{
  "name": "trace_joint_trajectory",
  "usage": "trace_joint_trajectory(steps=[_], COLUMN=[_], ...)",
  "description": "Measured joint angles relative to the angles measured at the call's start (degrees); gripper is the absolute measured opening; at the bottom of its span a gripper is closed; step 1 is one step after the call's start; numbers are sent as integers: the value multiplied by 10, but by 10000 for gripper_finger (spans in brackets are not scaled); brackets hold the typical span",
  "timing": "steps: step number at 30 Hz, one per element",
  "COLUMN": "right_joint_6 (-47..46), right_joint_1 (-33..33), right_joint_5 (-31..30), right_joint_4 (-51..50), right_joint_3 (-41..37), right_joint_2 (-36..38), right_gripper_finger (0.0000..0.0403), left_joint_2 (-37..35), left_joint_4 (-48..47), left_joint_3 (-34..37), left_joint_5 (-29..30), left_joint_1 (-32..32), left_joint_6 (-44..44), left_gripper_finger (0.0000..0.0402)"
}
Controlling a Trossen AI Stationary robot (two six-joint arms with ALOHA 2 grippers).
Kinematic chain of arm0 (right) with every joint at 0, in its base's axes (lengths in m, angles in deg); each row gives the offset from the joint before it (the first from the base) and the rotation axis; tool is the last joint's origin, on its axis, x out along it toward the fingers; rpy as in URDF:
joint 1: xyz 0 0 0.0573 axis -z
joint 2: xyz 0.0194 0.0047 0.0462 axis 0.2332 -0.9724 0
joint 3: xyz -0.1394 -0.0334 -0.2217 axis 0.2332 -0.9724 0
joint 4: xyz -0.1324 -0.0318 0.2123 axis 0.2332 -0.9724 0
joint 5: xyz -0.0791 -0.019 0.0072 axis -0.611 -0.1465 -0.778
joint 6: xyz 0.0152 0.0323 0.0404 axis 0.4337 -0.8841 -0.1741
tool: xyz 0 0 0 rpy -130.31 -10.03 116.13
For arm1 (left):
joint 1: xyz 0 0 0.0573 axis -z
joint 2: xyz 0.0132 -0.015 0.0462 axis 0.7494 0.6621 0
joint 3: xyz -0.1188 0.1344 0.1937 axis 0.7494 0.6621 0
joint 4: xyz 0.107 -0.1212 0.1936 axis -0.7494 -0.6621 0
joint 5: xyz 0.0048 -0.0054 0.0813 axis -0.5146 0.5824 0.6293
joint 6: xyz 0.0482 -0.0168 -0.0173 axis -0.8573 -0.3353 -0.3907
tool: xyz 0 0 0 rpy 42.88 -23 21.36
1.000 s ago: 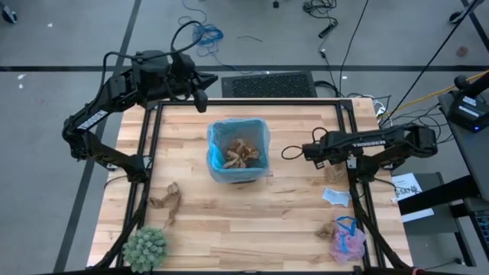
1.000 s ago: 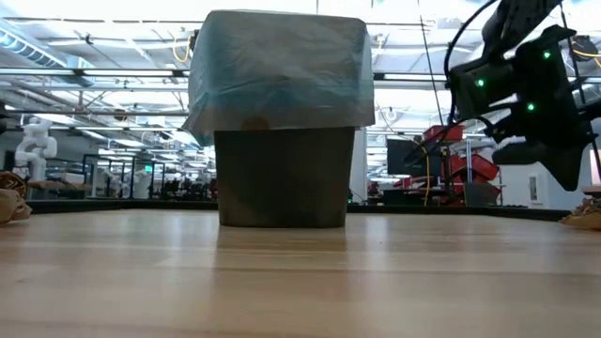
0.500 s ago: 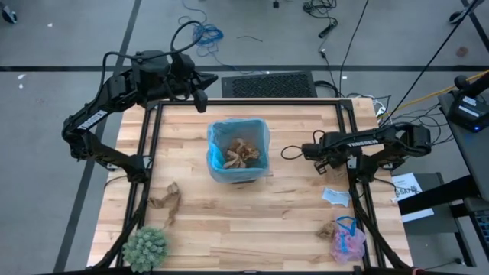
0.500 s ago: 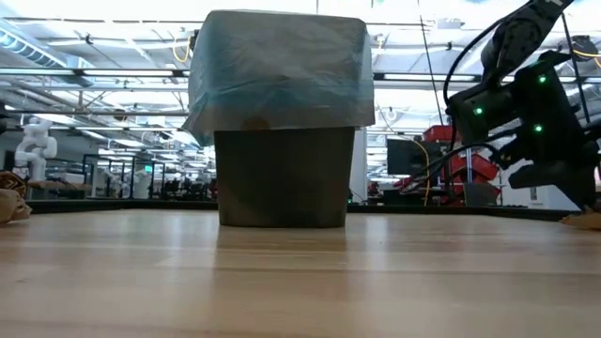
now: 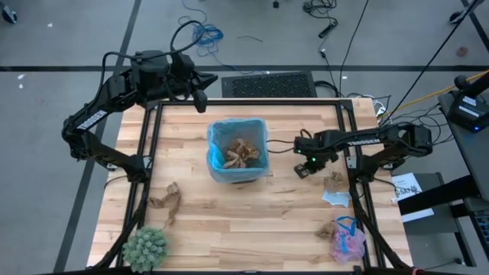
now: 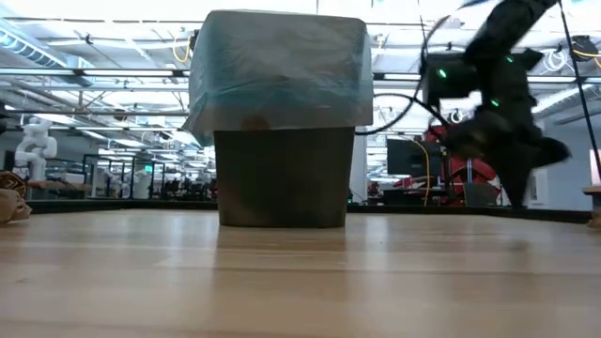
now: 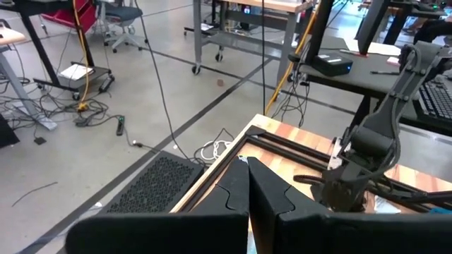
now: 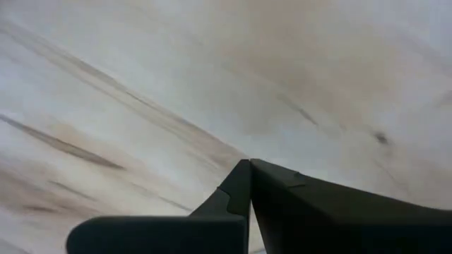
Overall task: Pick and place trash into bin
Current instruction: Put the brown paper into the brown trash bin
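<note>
The bin (image 5: 239, 150), a dark basket lined with a light-blue bag, stands mid-table with brown wads inside; it also shows in the low view (image 6: 282, 122). My right gripper (image 5: 302, 170) hangs shut and empty over bare wood right of the bin, fingertips together (image 8: 249, 164). A brown paper wad (image 5: 335, 179) lies just right of it, and a white paper bit (image 5: 336, 196) lies nearer. The pink mesh puff with blue string (image 5: 348, 241) and another brown wad (image 5: 326, 229) lie by the near right corner. Crumpled brown paper (image 5: 168, 202) lies at the left. My left gripper (image 5: 202, 98) waits shut beyond the far left corner (image 7: 248, 166).
A round green spiky plant (image 5: 145, 247) sits at the near left corner. A black frame rail (image 5: 252, 102) runs around the tabletop. Bare wood lies between the bin and the near edge. A brown scrap (image 6: 9, 202) shows at the low view's left edge.
My right gripper has swung toward the table's left, from over the brown wad right of the bin to the bare wood closer to the bin. The wad it had covered now shows in the high view. The left arm has kept still.
</note>
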Motion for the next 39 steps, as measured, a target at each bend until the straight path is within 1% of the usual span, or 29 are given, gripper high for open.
trace_joint_trajectory(steps=[2,4,7,8,10,12,15,20,22,24,28,30,32,35,39], right_joint_6=[-3,-3,-1,1,8,10,12,12,11,12,11,6,-21,-103,-249], right_joint_1=[0,0,1,6,18,28,40,46,45,45,46,46,46,32,-15], right_joint_5=[-8,-39,-103,-110,-99,-80,-48,-42,-36,-36,-37,-36,-31,-13,-5], right_joint_4=[-15,-87,-200,-230,-269,-277,-275,-277,-268,-250,-253,-254,-253,-243,-204], right_joint_3=[37,78,123,130,131,123,98,48,43,46,45,44,44,44,44], right_joint_2=[8,9,7,7,7,6,6,6,2,-1,-13,-20,-22,-22,-19], right_gripper_finger=[0,0,2,6,23,52,108,205,232,247,251,245,237,227,222], left_joint_2=[0,0,0,0,0,0,0,0,0,0,0,0,0,0,0], left_joint_4=[0,-2,-2,-3,-5,-6,-6,-11,-13,-15,-15,-15,-15,-15,-15], left_joint_3=[0,0,0,0,0,0,0,0,0,0,0,0,0,0,0], left_joint_5=[0,0,0,0,0,0,0,-1,-3,-4,-4,-4,-4,-4,-4], left_joint_1=[0,0,0,0,0,0,0,0,0,0,0,0,0,0,0], left_joint_6=[0,0,0,0,-4,-5,-5,-5,-5,-5,-5,-5,-5,-3,0], left_gripper_finger=[0,0,0,0,0,0,0,0,0,0,0,0,0,0,0])
